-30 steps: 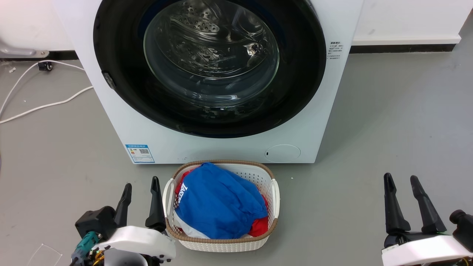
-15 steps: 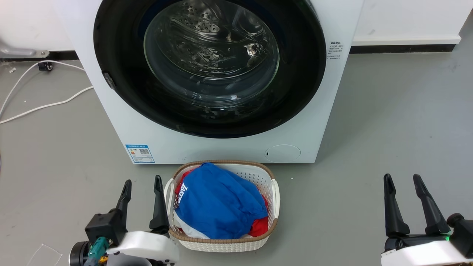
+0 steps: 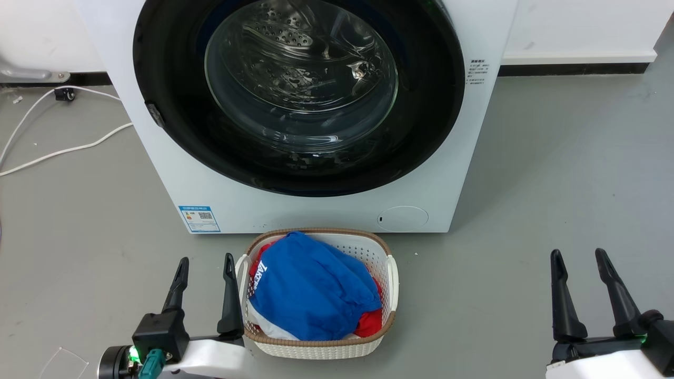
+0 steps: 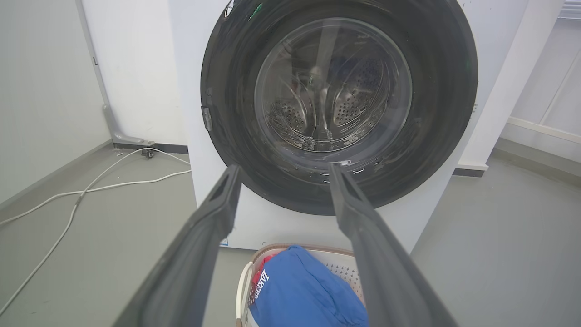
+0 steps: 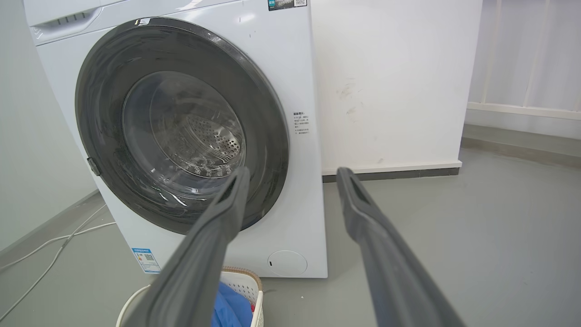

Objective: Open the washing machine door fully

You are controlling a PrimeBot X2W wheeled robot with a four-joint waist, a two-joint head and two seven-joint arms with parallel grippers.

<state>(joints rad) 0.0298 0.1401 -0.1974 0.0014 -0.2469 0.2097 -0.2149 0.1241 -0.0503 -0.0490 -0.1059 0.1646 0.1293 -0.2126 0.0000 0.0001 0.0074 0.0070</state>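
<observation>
The washing machine door (image 3: 300, 89) sits shut; nearer, left gripper (image 3: 206, 259) and right gripper (image 3: 578, 252) hover, jaws released, empty.

Bare laundry room, lab-like: washer (image 3: 316, 210) on grey floor (image 3: 553, 184), plain white walls (image 5: 395, 81), loose cable (image 3: 52, 154), basket (image 3: 392, 279) of clothes (image 3: 316, 289)

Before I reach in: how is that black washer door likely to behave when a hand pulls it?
The washing machine door looks rigid, so it should swing as one piece, not flex. Its glossy face is probably slippery; the small grey tab on its left edge seems the better purchase. The bulging glass centre suggests some weight.
</observation>
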